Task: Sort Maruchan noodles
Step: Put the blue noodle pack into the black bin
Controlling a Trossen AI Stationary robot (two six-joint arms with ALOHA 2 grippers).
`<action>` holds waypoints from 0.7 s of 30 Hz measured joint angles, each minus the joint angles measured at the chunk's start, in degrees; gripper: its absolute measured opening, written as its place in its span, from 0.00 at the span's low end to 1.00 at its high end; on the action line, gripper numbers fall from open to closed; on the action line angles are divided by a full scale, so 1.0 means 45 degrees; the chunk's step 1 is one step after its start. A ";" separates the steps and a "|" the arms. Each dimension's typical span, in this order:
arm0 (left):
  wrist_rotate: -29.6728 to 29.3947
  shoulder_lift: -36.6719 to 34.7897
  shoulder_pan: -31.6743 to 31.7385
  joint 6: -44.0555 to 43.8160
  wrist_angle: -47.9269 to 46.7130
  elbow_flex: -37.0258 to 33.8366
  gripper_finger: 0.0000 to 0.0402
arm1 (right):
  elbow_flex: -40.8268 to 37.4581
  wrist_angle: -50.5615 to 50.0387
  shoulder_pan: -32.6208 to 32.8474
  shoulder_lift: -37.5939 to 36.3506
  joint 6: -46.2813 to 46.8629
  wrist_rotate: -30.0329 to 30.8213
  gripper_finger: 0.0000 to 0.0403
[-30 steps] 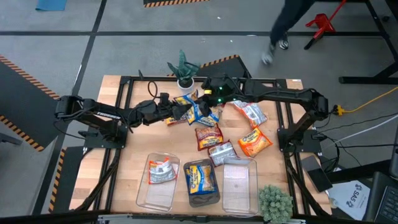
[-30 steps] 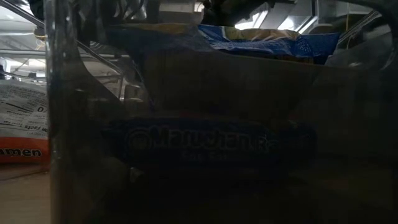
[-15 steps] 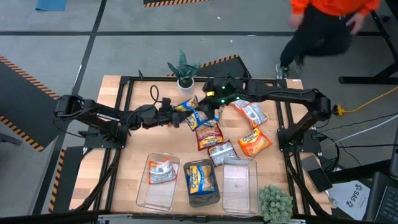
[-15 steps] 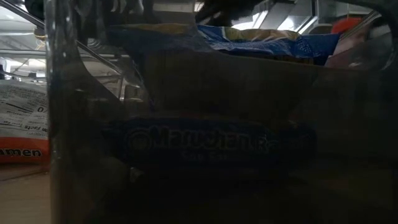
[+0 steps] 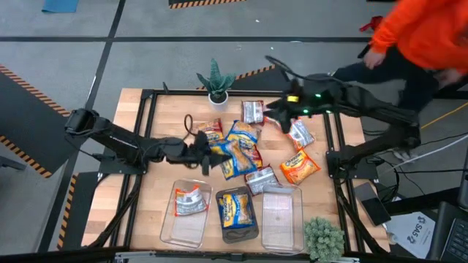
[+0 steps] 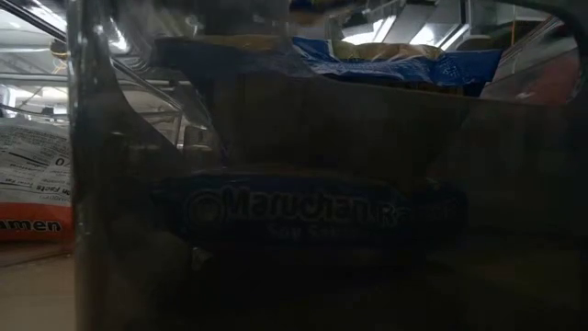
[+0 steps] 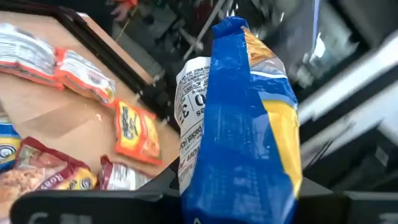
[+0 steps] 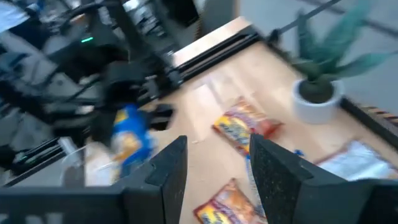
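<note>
Two clear bins point(image 5: 281, 228) and a smoky grey one between them sat in a row along the table's near edge, apparently one per flavour. The left bin point(image 5: 173, 224) held an orange-and-silver packet point(image 5: 190, 201), the middle bin point(image 5: 254, 231) a blue-and-yellow packet point(image 5: 235, 211), and the right one looked bare, probably waiting for another flavour. Everything below is placed off that middle bin.

The left gripper point(image 5: 207, 152) was up-table of the middle bin and slightly to its left. Its fingers were part closed, pinching a blue-and-yellow Maruchan packet point(image 7: 239, 118). The left wrist view showed that packet standing on edge between the jaws, lifted off the wood. My guess: it was gripped by one edge so it could be carried over and dropped into the middle bin with its match.

The loose pile point(image 5: 245, 150) lay just up-table of the middle bin: mixed packets, some overlapping. An orange packet point(image 5: 300, 165) lay to the right, just up-table of the right bin. A red-and-silver packet point(image 5: 253, 111) lay farther up-table, near the potted plant point(image 5: 216, 82).

The right gripper point(image 5: 274, 115) hovered well up-table and right of the middle bin, raised. Its fingers point(image 8: 163, 167) stood partly apart with nothing between them. It seemed clear of the pile, leaving room.

A person in an orange top point(image 5: 428, 36) stood beyond the table's far right corner.
</note>
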 joint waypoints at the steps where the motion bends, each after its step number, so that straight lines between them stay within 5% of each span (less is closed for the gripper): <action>1: -0.0212 0.0000 -0.0315 0.0292 -0.0836 0.0540 0.22 | 0.0000 -0.0203 0.0138 -0.0246 0.0134 0.0450 0.39; 7: -0.2688 0.0531 -0.2567 0.1202 -0.5531 0.3575 0.22 | -0.0005 -0.0987 0.1151 -0.1094 0.0818 0.2130 0.39; 13: -0.5491 0.2298 -0.4735 0.1156 -0.5787 0.5674 0.22 | -0.0022 -0.1550 0.2111 -0.1200 0.0818 0.2562 0.39; 21: -0.6995 0.5809 -0.6290 0.1012 -0.5933 0.7979 0.22 | -0.0024 -0.1871 0.3454 -0.1190 0.1202 0.2652 0.39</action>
